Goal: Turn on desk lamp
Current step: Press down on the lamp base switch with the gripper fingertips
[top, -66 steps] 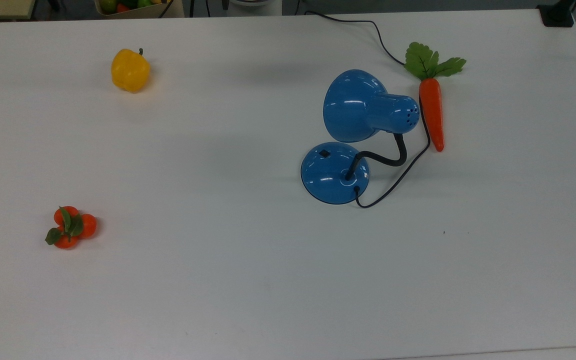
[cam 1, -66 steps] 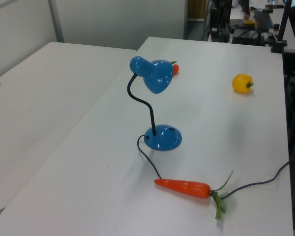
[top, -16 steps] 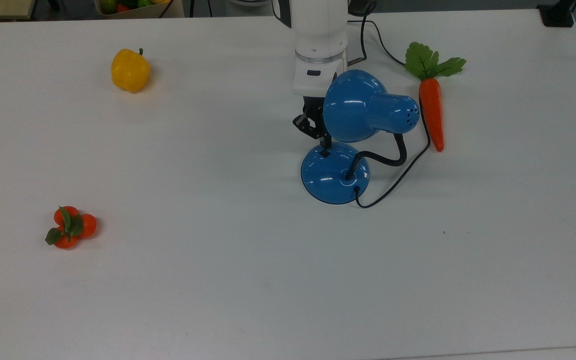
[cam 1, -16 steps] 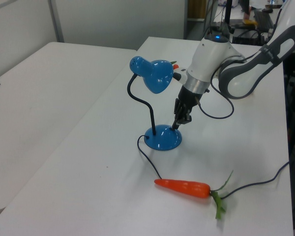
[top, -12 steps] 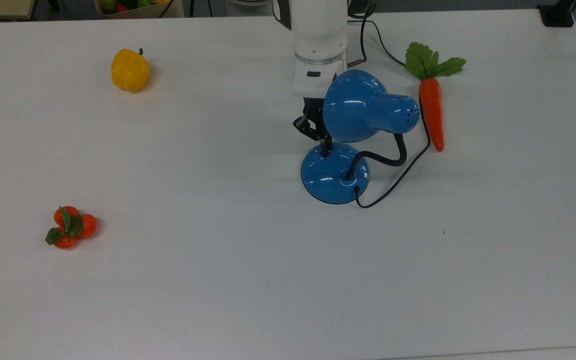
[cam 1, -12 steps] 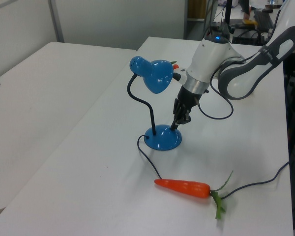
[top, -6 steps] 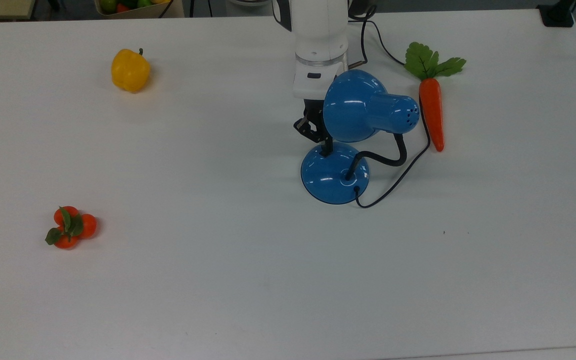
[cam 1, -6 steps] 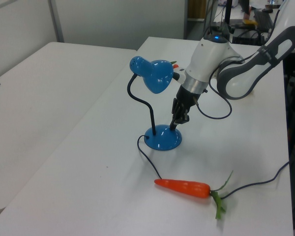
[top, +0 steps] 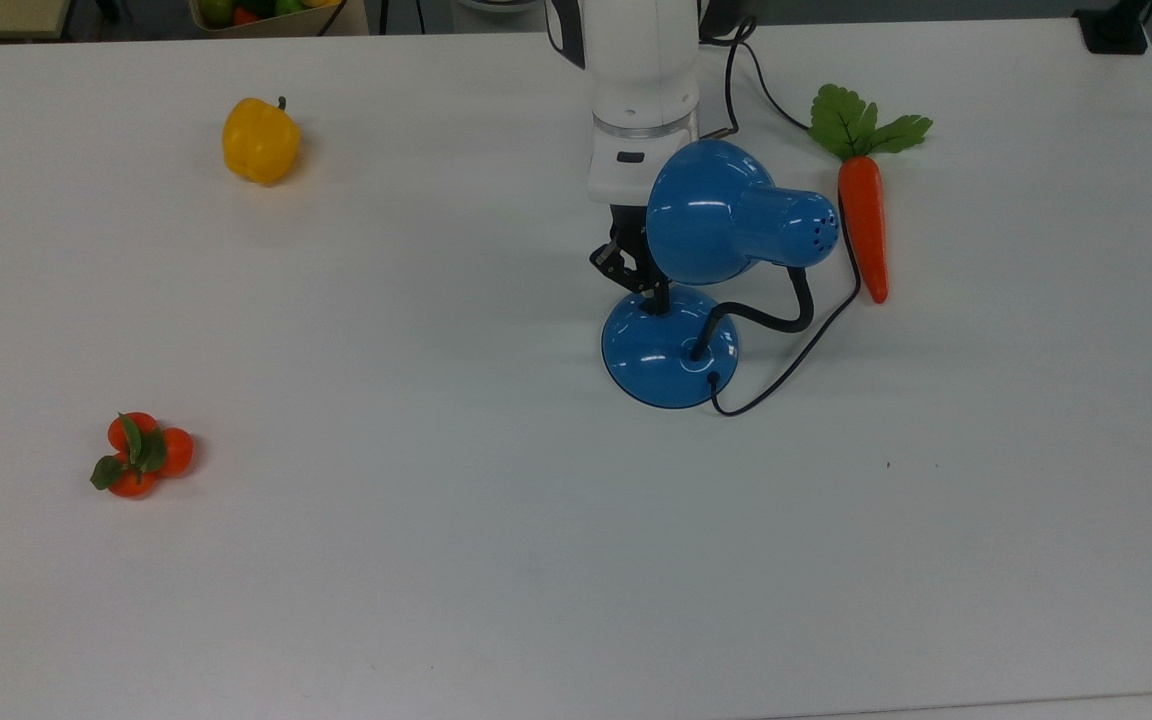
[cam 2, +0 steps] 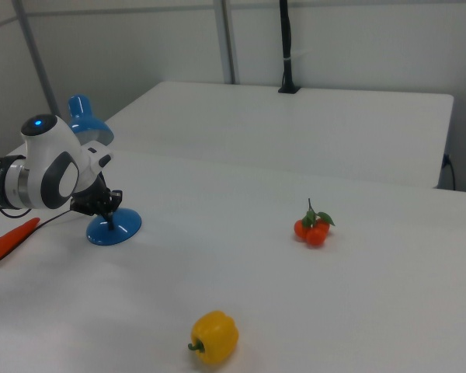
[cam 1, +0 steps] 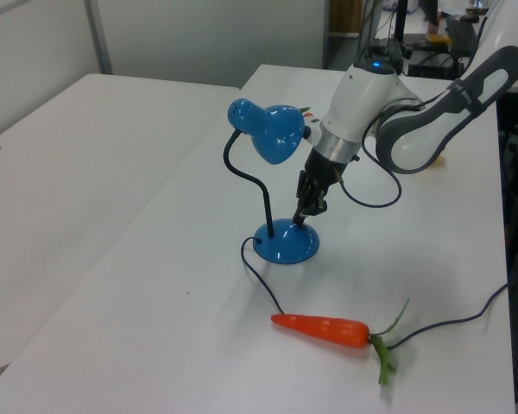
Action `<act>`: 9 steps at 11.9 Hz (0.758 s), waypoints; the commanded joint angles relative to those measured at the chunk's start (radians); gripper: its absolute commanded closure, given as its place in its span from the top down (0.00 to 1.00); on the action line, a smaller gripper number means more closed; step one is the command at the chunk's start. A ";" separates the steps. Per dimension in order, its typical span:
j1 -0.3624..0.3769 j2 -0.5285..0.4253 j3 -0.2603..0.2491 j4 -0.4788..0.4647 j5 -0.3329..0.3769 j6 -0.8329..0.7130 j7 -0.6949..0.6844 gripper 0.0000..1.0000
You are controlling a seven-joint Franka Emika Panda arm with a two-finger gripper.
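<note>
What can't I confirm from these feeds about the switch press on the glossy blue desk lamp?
- Black switch on the round blue base: covered by the gripper in the top view, hidden by the fingertips in the left view.
- Bulb state: the blue bell-shaped shade opens away from the left view; the white arm blocks it in the right view.

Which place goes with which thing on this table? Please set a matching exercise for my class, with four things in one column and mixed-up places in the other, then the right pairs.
Things:
1. lamp
2. carrot
3. pepper
4. tomatoes

Places, as the top view shows them:
A. far corner on the top view's left
B. under the tip of the hand
C. near side on the top view's left
D. beside the cord, on the top view's right of the lamp

Pairs: 1-B, 2-D, 3-A, 4-C
</note>
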 commanded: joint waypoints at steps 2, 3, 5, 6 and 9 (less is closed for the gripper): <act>0.001 0.016 0.002 0.011 0.000 0.027 -0.005 0.00; 0.002 0.016 0.002 0.010 0.000 0.027 -0.005 0.00; 0.002 0.013 0.002 0.008 0.000 0.024 -0.003 0.00; 0.002 0.013 0.002 0.008 0.000 0.023 -0.003 0.00; 0.004 0.007 0.002 0.004 0.000 0.015 -0.002 0.00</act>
